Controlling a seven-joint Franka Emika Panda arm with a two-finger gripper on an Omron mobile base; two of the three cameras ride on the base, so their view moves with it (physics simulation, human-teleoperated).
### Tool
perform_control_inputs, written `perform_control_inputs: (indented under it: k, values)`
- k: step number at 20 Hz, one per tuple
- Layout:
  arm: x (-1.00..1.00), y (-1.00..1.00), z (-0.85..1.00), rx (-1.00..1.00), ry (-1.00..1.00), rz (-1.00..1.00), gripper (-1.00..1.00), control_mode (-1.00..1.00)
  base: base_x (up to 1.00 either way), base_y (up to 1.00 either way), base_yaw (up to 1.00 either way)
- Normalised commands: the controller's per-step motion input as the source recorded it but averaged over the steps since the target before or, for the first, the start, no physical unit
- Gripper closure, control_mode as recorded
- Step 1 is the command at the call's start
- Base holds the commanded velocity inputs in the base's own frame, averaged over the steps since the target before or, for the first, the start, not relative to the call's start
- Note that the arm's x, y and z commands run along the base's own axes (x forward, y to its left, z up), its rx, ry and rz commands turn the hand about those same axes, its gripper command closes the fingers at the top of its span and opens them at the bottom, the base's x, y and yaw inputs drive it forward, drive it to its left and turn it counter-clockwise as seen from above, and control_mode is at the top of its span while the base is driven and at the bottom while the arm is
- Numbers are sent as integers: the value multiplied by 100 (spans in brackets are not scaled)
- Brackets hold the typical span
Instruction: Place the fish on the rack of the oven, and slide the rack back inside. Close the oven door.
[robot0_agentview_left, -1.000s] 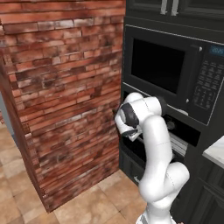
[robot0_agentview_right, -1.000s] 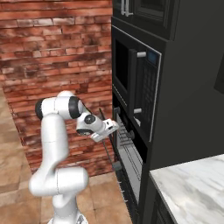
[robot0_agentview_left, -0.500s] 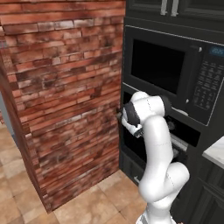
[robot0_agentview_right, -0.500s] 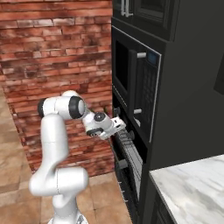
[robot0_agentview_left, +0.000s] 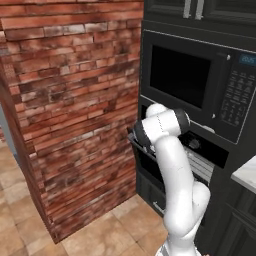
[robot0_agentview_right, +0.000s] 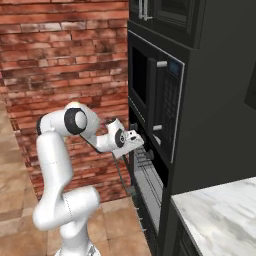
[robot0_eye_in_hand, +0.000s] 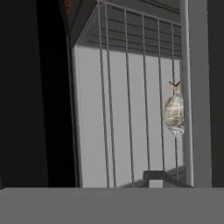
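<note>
The pincer (robot0_agentview_right: 136, 141), grip state indeterminate, is held at the oven (robot0_agentview_right: 147, 185) mouth, apparently to push the rack (robot0_eye_in_hand: 131, 109), on which the fish (robot0_eye_in_hand: 174, 112) lies just ahead.

We see the rack (robot0_eye_in_hand: 131, 109), thin pale bars running side by side inside the oven (robot0_eye_in_hand: 87, 131); the fish (robot0_eye_in_hand: 174, 113) lies directly on it near one edge.
</note>
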Motion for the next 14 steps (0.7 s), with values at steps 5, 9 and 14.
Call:
perform_control_inputs:
  k: [5,9,14]
  values:
    - [82,-22,-29,-42,-26,-22,-100,-100,0,0,0]
    - [-11,25,-2,-32,-34,-5,-100,-100,0,0,0]
    - [-47,55,0,-33,-61,-3,-100,-100,0,0,0]
